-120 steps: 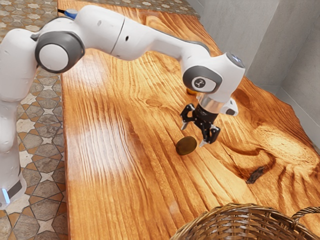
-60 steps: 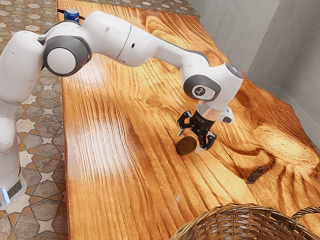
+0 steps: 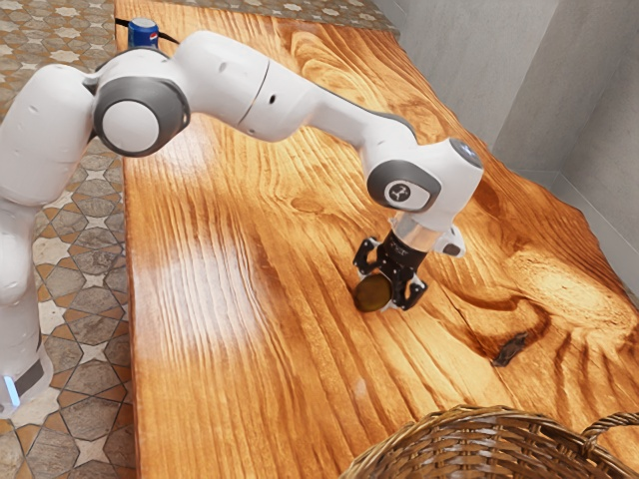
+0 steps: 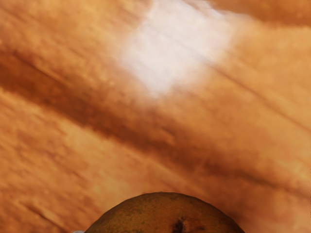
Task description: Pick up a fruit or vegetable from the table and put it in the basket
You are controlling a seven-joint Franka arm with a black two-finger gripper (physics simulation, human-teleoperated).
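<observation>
The black gripper (image 3: pixel 384 291) is low over the table in the exterior view, around a dark brownish-green round fruit (image 3: pixel 373 294). The fruit covers part of the gripper, so how it is held cannot be made out. At the wrist view's lower edge, the top of the fruit (image 4: pixel 163 213) shows mottled brown skin with a dark spot, right under the hand. A woven wicker basket (image 3: pixel 469 417) stands at the exterior view's lower right, partly cut off by the border, some way from the gripper.
The wooden table (image 3: pixel 230 349) has a dark knot-like mark (image 3: pixel 510 348) between the hand and the basket. A blue can (image 3: pixel 144 34) stands at the far upper left, behind the arm. Grey walls (image 3: pixel 569 110) rise beyond the table's edge.
My hand has come down over the fruit. The fruit has shifted very slightly toward the exterior view's lower right. The arm's shift has uncovered the blue can.
</observation>
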